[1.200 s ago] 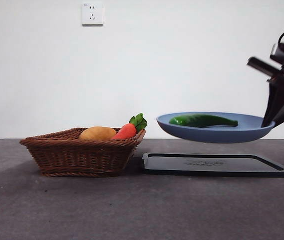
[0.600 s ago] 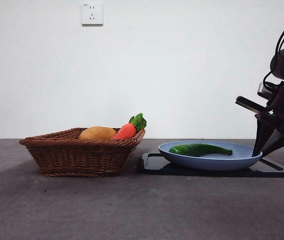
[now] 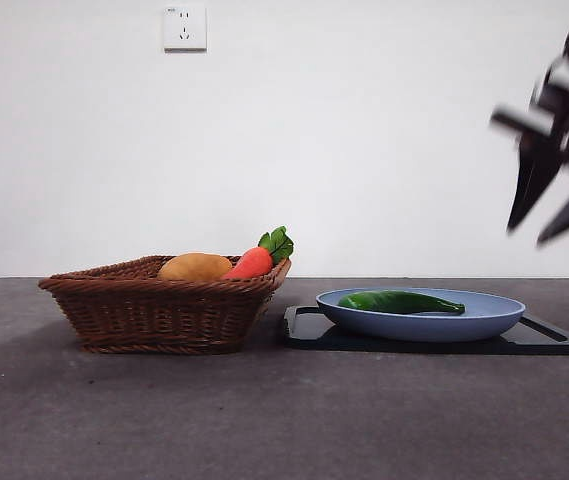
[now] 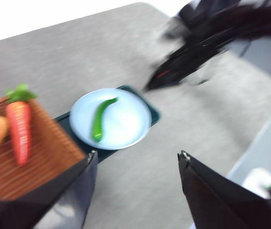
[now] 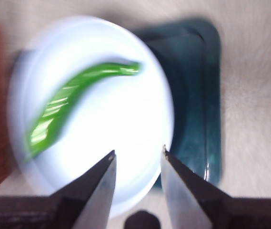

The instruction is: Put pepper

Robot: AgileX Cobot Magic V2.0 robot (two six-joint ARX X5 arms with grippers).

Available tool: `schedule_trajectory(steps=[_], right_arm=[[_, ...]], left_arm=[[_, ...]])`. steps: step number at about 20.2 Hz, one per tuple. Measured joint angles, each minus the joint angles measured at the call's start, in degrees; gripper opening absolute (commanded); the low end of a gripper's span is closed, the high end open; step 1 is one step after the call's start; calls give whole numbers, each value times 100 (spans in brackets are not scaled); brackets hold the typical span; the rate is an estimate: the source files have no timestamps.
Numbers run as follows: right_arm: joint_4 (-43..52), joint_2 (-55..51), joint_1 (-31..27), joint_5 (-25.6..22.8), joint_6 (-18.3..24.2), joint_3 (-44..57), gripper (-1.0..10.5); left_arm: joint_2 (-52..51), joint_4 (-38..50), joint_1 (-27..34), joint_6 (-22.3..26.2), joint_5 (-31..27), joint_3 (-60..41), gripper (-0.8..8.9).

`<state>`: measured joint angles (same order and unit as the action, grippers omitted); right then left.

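I see the pepper [image 3: 401, 301] lying in the plate [image 3: 484, 322] on the tray [image 3: 554, 343], my right claw [image 3: 554, 215] above, parted and empty

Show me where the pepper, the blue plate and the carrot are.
pepper [image 3: 401, 301]: front view, middle of its body.
blue plate [image 3: 494, 318]: front view, bare outer rim.
carrot [image 3: 251, 264]: front view, orange body.

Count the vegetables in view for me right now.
3. A slim dark-green chili pepper lies in the blue plate on the black tray; an orange carrot and tan potato sit in the wicker basket, which may hide more.
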<state>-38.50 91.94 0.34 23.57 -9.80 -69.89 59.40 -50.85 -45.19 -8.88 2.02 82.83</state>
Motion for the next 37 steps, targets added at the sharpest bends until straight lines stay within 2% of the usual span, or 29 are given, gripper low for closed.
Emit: schedule_trajectory(steps=[4, 7, 11, 13, 14, 15, 31, 34, 37], right_arm=[[-1215, -1519, 289, 2, 474, -9, 168], [-2024, -2610, 704, 26, 640, -9, 168], [-2970, -3659, 1364, 31, 671, -9, 153], [-3386, -4015, 1606, 46, 682, -9, 18], [-3528, -4142, 1690, 46, 719, -9, 9], [-3591, -4266, 1777, 46, 789, -9, 6], [-3563, -4428, 1851, 26, 809, -9, 11], [-3563, -4428, 1851, 26, 809, -9, 11], [-3563, -4428, 1851, 26, 809, -9, 11]], left_arm=[[20, -249, 0, 166, -190, 0, 296], [48, -264, 0, 243, -190, 0, 288], [90, -304, 0, 291, -190, 0, 165], [92, -317, 0, 291, -190, 0, 66], [92, -317, 0, 291, -190, 0, 17], [92, -317, 0, 291, -188, 0, 7], [92, -315, 0, 293, -188, 0, 8], [81, -118, 153, 739, -424, 0, 8], [-219, 750, 927, 1252, -638, -74, 8]])
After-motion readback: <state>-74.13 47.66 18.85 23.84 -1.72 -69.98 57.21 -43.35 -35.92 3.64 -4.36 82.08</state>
